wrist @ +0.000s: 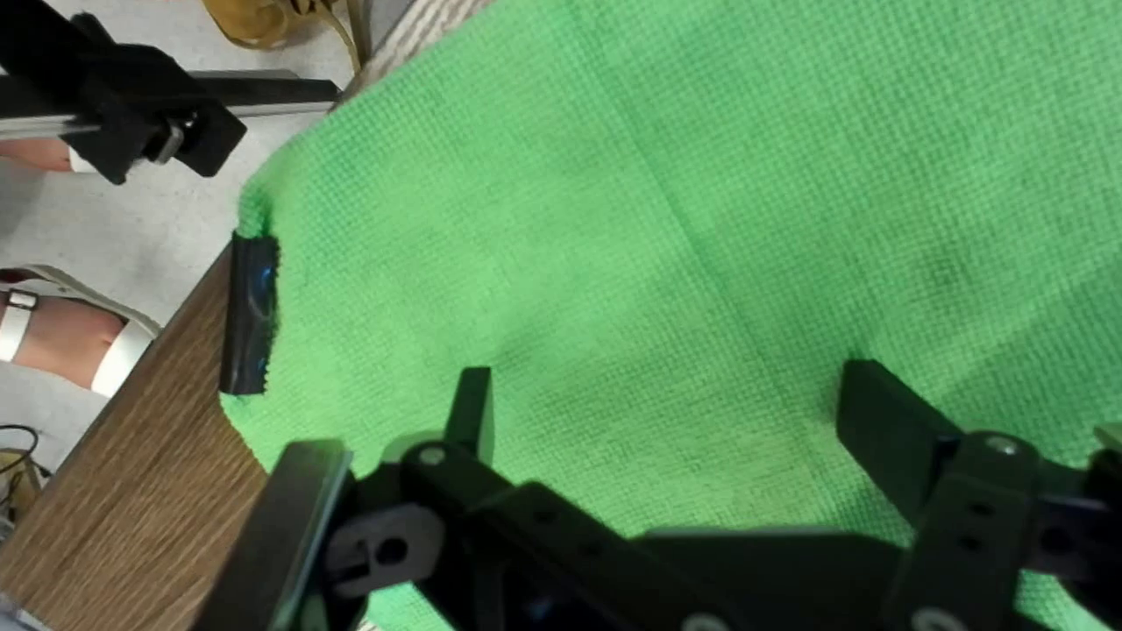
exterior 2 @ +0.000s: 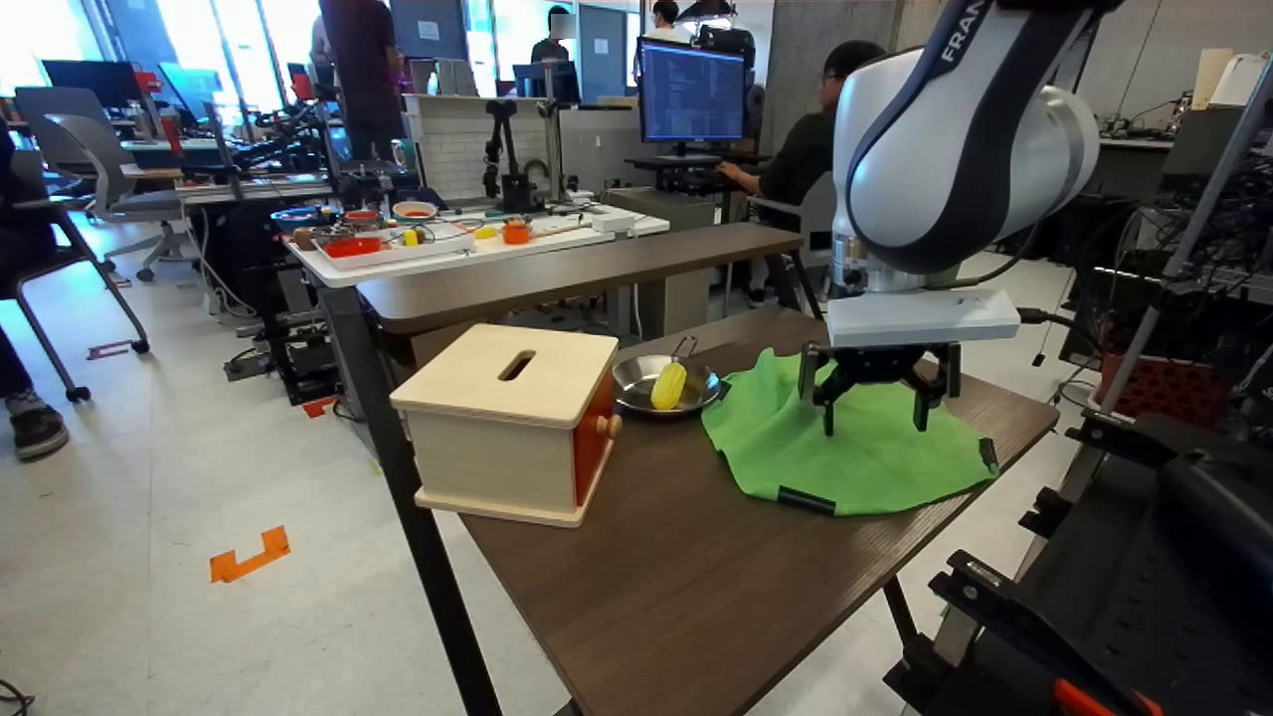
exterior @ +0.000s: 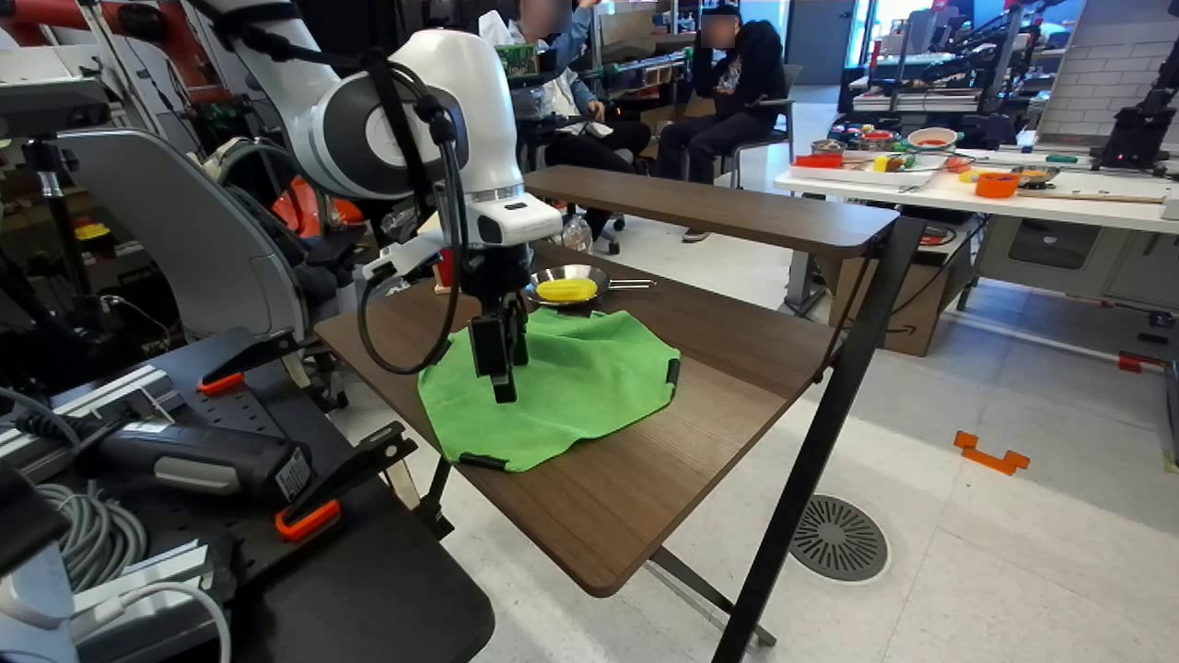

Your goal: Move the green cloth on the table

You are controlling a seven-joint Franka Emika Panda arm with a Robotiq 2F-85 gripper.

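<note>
We're pointing tool down at cloth, jaws spread wide. Imo we're wanting slow drop, bunching it gently, not scraping table.

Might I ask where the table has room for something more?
In an exterior view, the table is free in front of the wooden box and green cloth; and away from the box, between cloth and slanting leg. It is crowded around the pan and under the end effector.

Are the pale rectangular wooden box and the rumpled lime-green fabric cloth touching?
Apart: an exterior view shows the brown rectangular wood-look tabletop between the box and the cloth.
</note>
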